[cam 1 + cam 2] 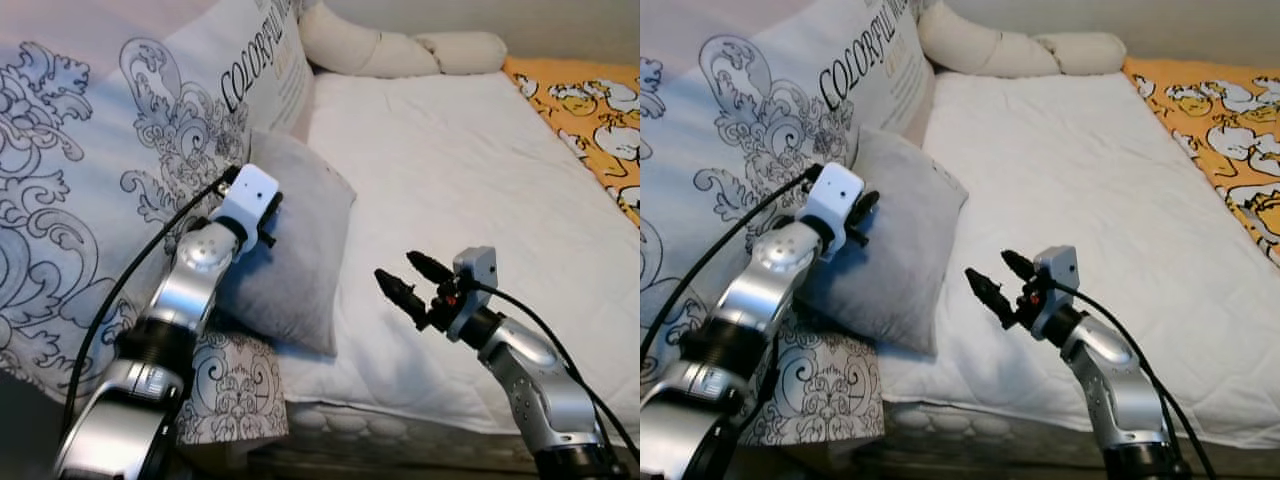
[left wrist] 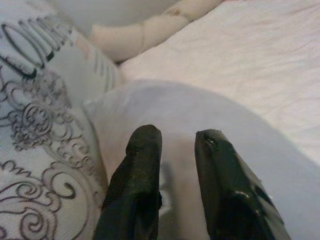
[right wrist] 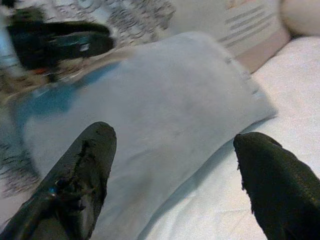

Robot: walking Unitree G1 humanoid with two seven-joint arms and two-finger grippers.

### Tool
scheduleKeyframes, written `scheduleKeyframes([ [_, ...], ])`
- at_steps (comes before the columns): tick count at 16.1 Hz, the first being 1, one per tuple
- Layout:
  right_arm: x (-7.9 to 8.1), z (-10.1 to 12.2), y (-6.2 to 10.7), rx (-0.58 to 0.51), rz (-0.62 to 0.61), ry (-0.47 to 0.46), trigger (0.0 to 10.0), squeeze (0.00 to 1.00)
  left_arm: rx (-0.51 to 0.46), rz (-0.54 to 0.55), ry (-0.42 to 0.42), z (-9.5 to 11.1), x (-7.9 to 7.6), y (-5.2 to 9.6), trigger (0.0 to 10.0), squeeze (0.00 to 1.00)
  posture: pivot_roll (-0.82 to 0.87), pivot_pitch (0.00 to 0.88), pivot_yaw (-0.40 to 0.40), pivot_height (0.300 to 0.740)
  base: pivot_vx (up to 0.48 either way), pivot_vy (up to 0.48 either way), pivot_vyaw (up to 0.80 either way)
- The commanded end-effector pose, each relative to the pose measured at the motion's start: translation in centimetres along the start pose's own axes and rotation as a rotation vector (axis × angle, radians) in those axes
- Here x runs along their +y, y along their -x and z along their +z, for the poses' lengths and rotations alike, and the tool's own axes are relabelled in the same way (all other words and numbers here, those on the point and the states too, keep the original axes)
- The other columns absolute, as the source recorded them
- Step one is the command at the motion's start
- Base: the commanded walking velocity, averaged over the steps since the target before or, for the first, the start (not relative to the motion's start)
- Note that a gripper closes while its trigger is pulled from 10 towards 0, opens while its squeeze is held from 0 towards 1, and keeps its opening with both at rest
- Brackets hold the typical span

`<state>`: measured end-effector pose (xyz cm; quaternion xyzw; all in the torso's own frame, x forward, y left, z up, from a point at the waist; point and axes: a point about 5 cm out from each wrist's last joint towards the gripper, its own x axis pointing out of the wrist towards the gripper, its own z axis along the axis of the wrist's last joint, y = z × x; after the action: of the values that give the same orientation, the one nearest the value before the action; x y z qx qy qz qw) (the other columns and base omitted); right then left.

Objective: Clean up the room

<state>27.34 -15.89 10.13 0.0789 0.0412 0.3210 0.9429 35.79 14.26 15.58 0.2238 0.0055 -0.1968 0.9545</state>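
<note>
- Left eye view: the step in hand looks like straightening the bedding, with both arms reaching for the grey pillow (image 1: 295,250). It lies at the left edge of the white mattress (image 1: 470,190), leaning against the big patterned cushion (image 1: 110,150). The left gripper (image 1: 268,222) is on the pillow's upper face, its fingers mostly hidden behind the white wrist camera. The right gripper (image 1: 402,274) hovers over the sheet just beside the pillow's right edge, fingers parted and empty.
- Right eye view: same layout. A cream bolster (image 1: 1020,50) lies across the head of the bed and an orange printed blanket (image 1: 1225,140) covers the far right side (neither seems involved yet).
- Left wrist view: the two black fingers (image 2: 137,175) stand a narrow gap apart over the pillow's grey cloth. Whether they pinch any fabric cannot be told; nothing is visibly caught between them.
- Right wrist view: the fingers (image 3: 80,180) are spread wide, framing the pillow's right edge and gripping nothing.
- Next, I judge, the right gripper must move in and close on that edge so the pillow can be lifted and placed properly.
</note>
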Motion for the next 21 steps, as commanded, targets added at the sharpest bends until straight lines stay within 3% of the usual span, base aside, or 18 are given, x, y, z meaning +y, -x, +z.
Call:
scheduleKeyframes([
  [1,-0.4,0.2,0.1,-0.03,-0.061,0.026,10.0,1.0,-0.102,-0.022,0.016,1.4,0.2,0.6,10.0,1.0,0.0,0.0,0.037,0.74,0.0,0.0,0.0],
  [2,-0.3,0.3,0.1,-0.04,-0.066,0.021,10.0,1.0,-0.12,-0.022,0.033,1.7,0.2,0.8,10.0,1.0,0.0,0.0,0.033,0.74,0.0,0.0,0.0],
  [4,-0.4,1.0,-0.1,-0.097,-0.12,0.002,10.0,1.0,-0.212,0.049,0.223,2.9,1.0,1.6,10.0,1.0,-0.01,0.0,0.026,0.74,0.0,0.0,0.0],
  [5,-0.5,1.1,-0.1,-0.105,-0.153,0.024,10.0,1.0,-0.218,0.063,0.255,2.9,1.2,2.0,10.0,1.0,-0.02,0.0,0.022,0.74,0.0,0.0,0.0],
  [6,-0.8,1.4,-0.3,-0.146,-0.271,0.052,10.0,1.0,-0.207,0.1,0.323,2.5,1.4,3.2,10.0,1.0,-0.02,0.0,0.015,0.74,0.0,-0.319,0.0],
  [10,-1.6,1.5,-0.2,-0.209,-0.472,-0.02,10.0,1.0,-0.15,0.12,0.342,1.2,1.1,5.0,10.0,1.0,-0.01,0.0,0.016,0.74,0.0,-0.401,0.0],
  [14,-1.8,1.2,-0.5,-0.203,-0.541,-0.05,10.0,1.0,-0.093,0.15,0.346,0.1,1.2,6.4,10.0,1.0,0.01,0.0,-0.01,0.74,0.0,-0.421,0.0],
  [17,-1.9,0.8,-0.7,-0.181,-0.576,-0.065,10.0,1.0,-0.024,0.197,0.369,-1.8,1.8,6.9,10.0,1.0,-0.01,0.0,-0.005,0.74,0.0,-0.398,0.0],
  [19,-2.3,0.5,-0.8,-0.151,-0.599,-0.063,10.0,1.0,0.082,0.23,0.399,-4.5,1.4,7.6,10.0,1.0,0.01,0.0,-0.006,0.74,0.0,-0.401,0.0],
  [21,-2.4,0.2,-0.9,-0.132,-0.614,-0.059,10.0,1.0,0.112,0.233,0.379,-5.3,1.4,7.8,10.0,1.0,0.0,0.0,-0.003,0.74,0.0,-0.399,0.0],
])
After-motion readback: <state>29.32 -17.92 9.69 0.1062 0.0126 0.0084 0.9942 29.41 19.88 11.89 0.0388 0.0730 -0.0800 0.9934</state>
